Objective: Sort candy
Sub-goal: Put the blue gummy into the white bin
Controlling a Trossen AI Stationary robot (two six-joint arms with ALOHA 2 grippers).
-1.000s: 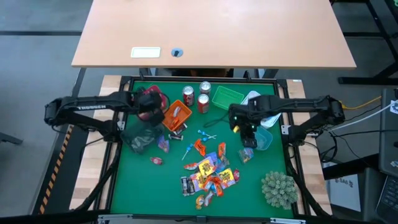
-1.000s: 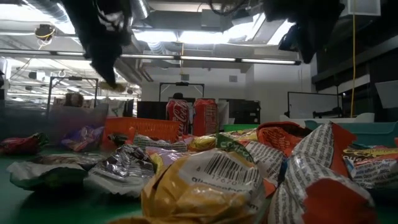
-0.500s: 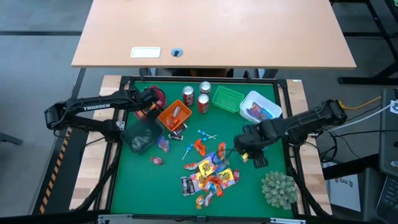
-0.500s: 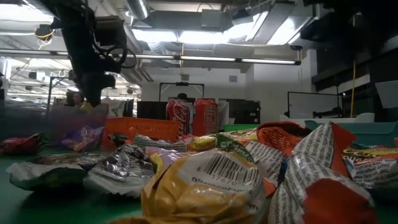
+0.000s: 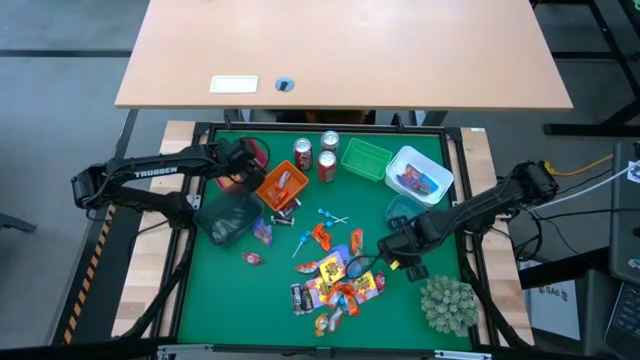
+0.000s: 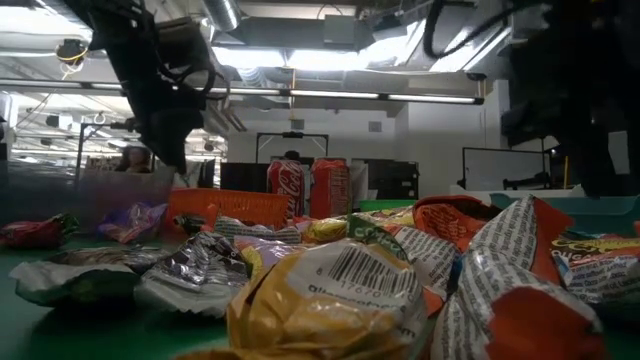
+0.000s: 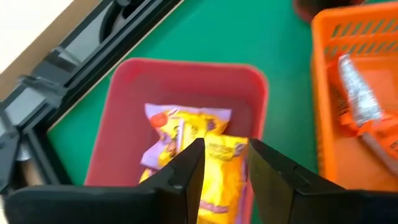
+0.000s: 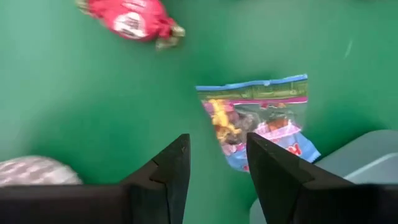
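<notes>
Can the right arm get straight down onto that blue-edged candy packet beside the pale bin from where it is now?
Probably yes. The right gripper is open and hangs over the blue-edged packet, which lies flat on the green mat. Nothing lies on it; only the pale bin beside it crowds one side.

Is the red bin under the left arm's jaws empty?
No, the left wrist view shows yellow candy packets lying inside the red bin.
</notes>
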